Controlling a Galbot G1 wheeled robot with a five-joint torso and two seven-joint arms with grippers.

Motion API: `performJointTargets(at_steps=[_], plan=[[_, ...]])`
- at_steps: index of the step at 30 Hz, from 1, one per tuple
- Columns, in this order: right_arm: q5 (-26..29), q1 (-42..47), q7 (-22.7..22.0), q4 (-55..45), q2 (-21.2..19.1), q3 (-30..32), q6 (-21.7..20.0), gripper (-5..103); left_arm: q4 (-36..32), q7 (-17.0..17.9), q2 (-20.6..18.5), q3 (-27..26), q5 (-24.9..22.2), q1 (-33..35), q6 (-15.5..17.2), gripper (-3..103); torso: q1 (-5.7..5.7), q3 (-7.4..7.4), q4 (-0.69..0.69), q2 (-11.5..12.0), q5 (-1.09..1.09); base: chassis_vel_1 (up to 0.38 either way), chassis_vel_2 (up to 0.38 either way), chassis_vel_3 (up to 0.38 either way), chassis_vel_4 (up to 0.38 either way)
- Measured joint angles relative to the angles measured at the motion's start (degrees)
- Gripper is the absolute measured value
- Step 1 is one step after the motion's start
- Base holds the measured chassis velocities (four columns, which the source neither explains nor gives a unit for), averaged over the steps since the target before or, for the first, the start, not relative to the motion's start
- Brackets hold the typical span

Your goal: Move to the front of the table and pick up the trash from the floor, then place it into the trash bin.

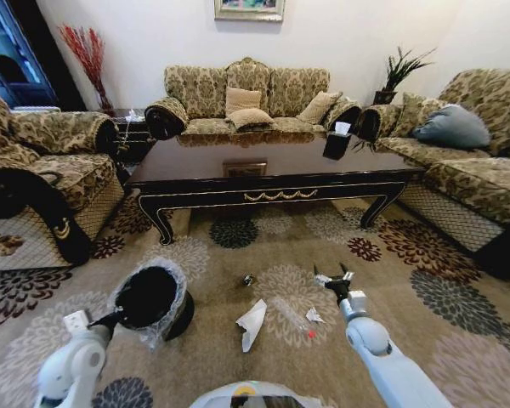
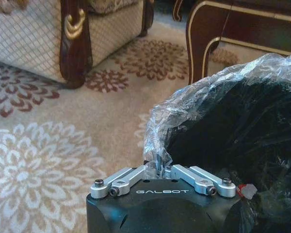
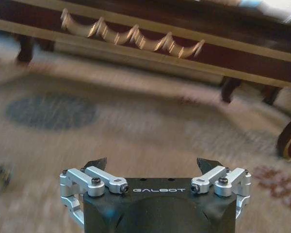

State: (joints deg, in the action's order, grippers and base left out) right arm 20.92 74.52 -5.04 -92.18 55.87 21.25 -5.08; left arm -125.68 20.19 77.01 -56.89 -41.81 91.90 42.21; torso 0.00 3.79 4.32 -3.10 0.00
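the left gripper [image 1: 119, 319] is clamped on the rim of the trash bin [image 1: 149, 297], lower left of the head view. the right gripper [image 1: 336, 279], fingers apart and empty, hangs at lower right over the floor [image 1: 391, 280], near the wrapper [image 1: 293, 316] and white tissue [image 1: 252, 323]. it is best to go down straight over one piece, then close low at the carpet.

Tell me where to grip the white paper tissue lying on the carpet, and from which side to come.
Probably best from straight above. The crumpled white paper tissue lies flat on the beige flower-patterned carpet, so a side approach finds no edge. Pinch its raised, wider upper fold across the narrow width. The open right gripper hovers close by; the left gripper holds the black lined trash bin.
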Motion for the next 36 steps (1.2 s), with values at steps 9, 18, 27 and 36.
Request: performJointTargets(at_steps=[9,18,27,36], plan=[[7.7,-0.6,-8.5,4.5,2.1,-4.7,-5.9,100,-0.8,0.0,1.7,-0.8,0.2,1.2,0.0,2,0.0,0.0,0.0,0.0,-0.02,0.0,0.0,0.0,0.0],[23.1,-1.5,-25.3,6.3,11.1,-7.0,-11.3,100,-0.7,0.1,2.0,-0.9,0.3,1.6,0.0,2,0.0,0.0,-0.01,0.0,0.0,0.0,0.0,0.0,0.0],[28.4,-4.1,-34.7,8.5,17.1,-5.4,-12.0,100,-0.5,0.0,2.0,-1.1,0.2,2.4,0.0,2,0.0,0.0,-0.01,0.0,-0.02,0.0,0.0,0.0,0.0],[32.3,-6.9,-38.8,11.3,19.8,-2.7,-10.0,100,-0.6,0.0,2.0,-0.3,0.4,2.4,-0.1,2,0.0,0.0,-0.01,0.0,-0.01,0.0,0.0,0.0,0.0]])
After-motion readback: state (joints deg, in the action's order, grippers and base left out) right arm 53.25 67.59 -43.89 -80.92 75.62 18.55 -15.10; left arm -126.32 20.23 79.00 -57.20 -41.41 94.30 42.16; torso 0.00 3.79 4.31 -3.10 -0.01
